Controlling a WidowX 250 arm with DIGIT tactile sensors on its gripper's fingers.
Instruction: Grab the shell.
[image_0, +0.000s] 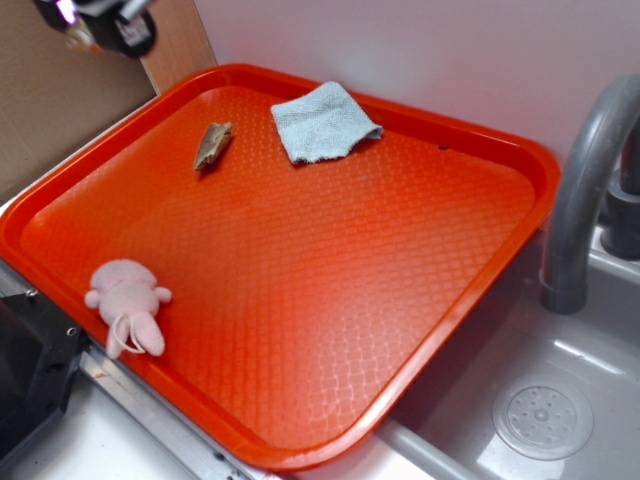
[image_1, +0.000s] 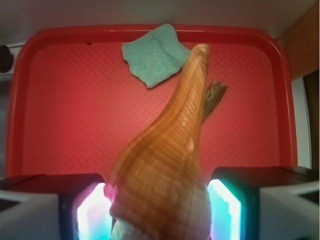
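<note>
I've got the shell (image_1: 165, 170) pinched between the fingers (image_1: 92, 212), tail forward, lifted clear above the tray (image_1: 60, 100).

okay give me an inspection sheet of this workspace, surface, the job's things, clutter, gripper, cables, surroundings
Surface: orange tray with a textured floor, sitting beside a sink.
Job's things: shell, golden-tan and ribbed, held between the fingers in the wrist view, tapered end pointing out over the tray.
Clutter: blue-grey cloth near the tray's far edge; flat brown piece beside it; pink plush toy at the near left rim.
Gripper: gripper shut on the shell, raised above the tray; only part of it shows in the exterior view.
Cables: nothing seen.
Surroundings: grey faucet, sink drain, white wall behind.
</note>
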